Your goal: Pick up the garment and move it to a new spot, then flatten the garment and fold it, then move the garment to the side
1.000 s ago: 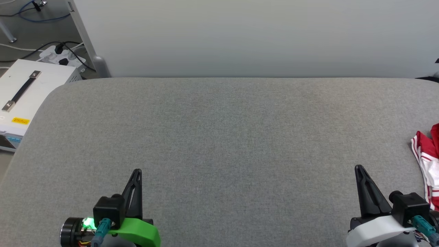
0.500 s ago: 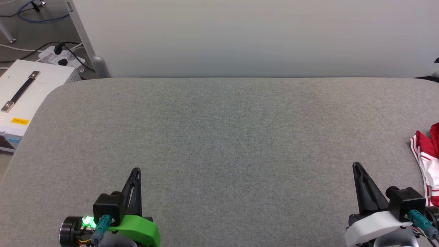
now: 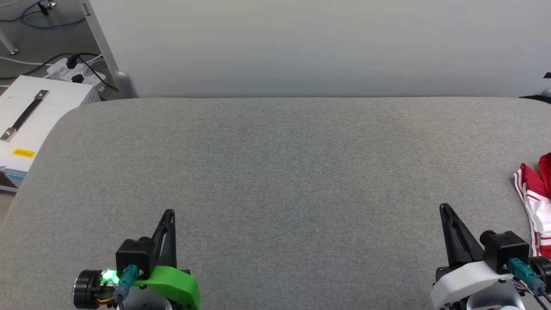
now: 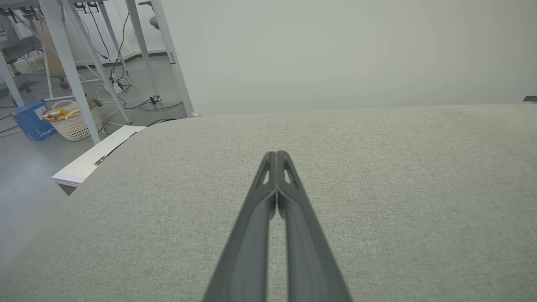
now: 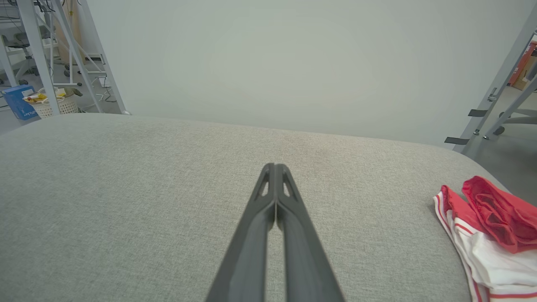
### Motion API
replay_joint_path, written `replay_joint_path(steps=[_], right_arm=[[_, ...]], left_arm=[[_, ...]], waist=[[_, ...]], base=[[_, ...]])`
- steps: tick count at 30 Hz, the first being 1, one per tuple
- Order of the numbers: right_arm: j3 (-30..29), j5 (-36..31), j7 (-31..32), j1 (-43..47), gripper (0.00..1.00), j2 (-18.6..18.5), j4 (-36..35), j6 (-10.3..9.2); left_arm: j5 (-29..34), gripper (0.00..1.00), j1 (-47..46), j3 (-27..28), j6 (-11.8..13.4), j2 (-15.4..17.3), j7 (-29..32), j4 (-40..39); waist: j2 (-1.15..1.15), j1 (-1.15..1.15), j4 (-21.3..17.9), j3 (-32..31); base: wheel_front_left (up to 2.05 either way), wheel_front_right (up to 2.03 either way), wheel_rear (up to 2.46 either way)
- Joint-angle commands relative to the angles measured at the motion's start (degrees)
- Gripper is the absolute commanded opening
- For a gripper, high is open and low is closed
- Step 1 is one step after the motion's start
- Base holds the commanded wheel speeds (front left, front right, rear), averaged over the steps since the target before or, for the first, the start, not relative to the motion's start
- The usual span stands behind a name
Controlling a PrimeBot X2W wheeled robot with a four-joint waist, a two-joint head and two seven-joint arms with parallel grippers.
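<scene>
The garment (image 3: 536, 198) lies crumpled at the far right edge of the grey fabric surface (image 3: 275, 172), red with white parts and striped trim, partly cut off by the frame. The right wrist view shows the garment (image 5: 486, 230) to the right of my fingers. My right gripper (image 3: 443, 208) hovers well above the table at the lower right, shut and empty, a short way left of the garment; its tips (image 5: 275, 166) meet. My left gripper (image 3: 170, 212) sits at the lower left, shut with nothing in it, fingertips pressed together (image 4: 275, 154).
A pale wall panel (image 3: 318, 47) stands behind the surface's far edge. Off the left edge sits a white box with a black handle (image 3: 30, 116), with a power strip and cables (image 3: 77, 69) on the floor. A white basket (image 4: 75, 123) and table legs stand farther left.
Both grippers have crept slightly up the head view, and the right one drifted a little left. The garment has not moved.
</scene>
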Motion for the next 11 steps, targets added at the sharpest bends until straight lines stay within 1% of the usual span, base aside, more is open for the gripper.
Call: replay_joint_path(steps=[1, 11], right_arm=[[0.19, -0.48, 0.3, -1.22, 0.0, 0.06, 0.21, -0.03], [0.36, -0.89, 1.45, -1.77, 0.0, 0.07, 0.34, -0.04]], left_arm=[[0.66, 0.0, -1.45, 0.19, 0.3, -0.22, 0.26, -0.41], [0.9, 0.0, -1.77, 0.47, 0.45, -0.39, 1.4, -0.79]], waist=[[0.0, 0.0, -0.01, 0.0], [0.0, 0.0, -0.13, -0.01]], base=[[0.0, 0.0, 0.0], [0.0, 0.0, 0.0]])
